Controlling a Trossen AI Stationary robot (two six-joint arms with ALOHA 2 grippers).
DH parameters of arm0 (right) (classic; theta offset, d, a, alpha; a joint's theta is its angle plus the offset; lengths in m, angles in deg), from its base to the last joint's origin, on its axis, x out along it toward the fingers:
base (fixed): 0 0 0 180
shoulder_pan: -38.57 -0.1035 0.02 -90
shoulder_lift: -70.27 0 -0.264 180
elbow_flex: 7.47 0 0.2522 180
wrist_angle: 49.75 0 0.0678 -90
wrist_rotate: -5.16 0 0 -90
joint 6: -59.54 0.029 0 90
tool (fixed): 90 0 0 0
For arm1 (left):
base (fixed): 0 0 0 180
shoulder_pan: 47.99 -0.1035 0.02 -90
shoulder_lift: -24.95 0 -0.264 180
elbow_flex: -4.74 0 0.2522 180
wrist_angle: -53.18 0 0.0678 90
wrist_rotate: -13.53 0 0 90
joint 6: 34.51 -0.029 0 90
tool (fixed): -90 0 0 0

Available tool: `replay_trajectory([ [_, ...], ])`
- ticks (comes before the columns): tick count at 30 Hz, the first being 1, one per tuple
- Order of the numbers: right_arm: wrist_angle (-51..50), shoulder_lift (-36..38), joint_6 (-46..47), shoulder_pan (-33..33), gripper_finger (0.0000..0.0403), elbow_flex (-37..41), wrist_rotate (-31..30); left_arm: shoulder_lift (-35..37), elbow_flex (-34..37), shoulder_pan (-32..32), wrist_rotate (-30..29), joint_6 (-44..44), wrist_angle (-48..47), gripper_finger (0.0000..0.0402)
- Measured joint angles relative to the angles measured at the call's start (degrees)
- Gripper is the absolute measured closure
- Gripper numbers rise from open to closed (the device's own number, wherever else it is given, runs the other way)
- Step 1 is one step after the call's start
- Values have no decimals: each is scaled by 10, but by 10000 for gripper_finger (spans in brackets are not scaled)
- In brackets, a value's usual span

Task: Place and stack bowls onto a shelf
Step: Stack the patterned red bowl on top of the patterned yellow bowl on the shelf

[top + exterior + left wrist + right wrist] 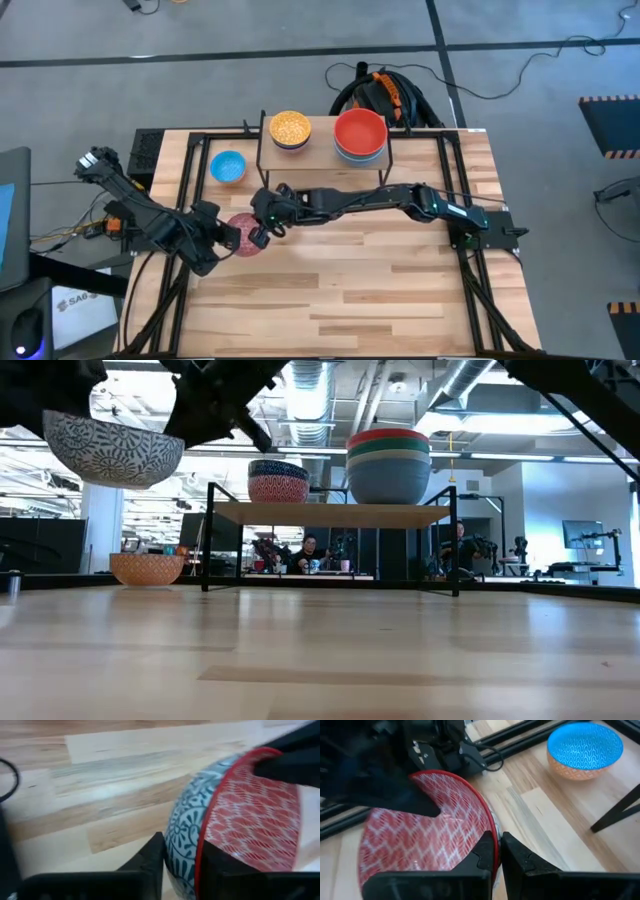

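- Wooden tabletop (340, 270) fills the high view, arms meeting left of centre.
- Left gripper (180, 857) fingers pinch the rim of the patterned bowl (235, 815), lifted off the tabletop.
- Right gripper (497, 851) fingers pinch its opposite rim.
- Shelf (322, 150) behind holds a yellow bowl (289, 127) and a red-topped stack (360, 135); a blue bowl (228, 166) sits beside.

left gripper (232, 236) pinched shut, right gripper (262, 226) pinched shut, nearly touching

A robotics lab: exposed ceiling ducts (305, 385), other robot rigs (590, 545) behind.
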Motion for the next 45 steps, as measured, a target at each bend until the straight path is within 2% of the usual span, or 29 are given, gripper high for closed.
replay_trajectory([
  [6,3,5,11,-14,362,-4,3,0,1,1,13,-7,4,394],
  [13,-33,22,4,-20,290,-3,27,0,1,-3,28,-47,7,399],
  [17,-72,60,-10,-14,249,0,24,0,-6,-3,-8,-56,4,399],
  [23,-151,136,-24,0,213,-1,14,1,-73,-3,-98,-147,6,400],
  [31,-275,244,-6,12,209,-1,14,1,-145,-8,-183,-252,18,401],
  [35,-330,290,-55,24,210,5,1,1,-148,-35,-203,-294,51,401],
  [37,-353,307,-80,50,210,15,7,0,-148,-58,-214,-310,69,401],
  [39,-357,313,-106,81,210,24,46,0,-146,-90,-217,-337,91,401],
  [40,-357,315,-118,101,210,31,86,-1,-146,-108,-215,-350,99,401],
  [45,-369,317,-164,167,210,46,343,-2,-145,-205,-175,-424,161,400],
])
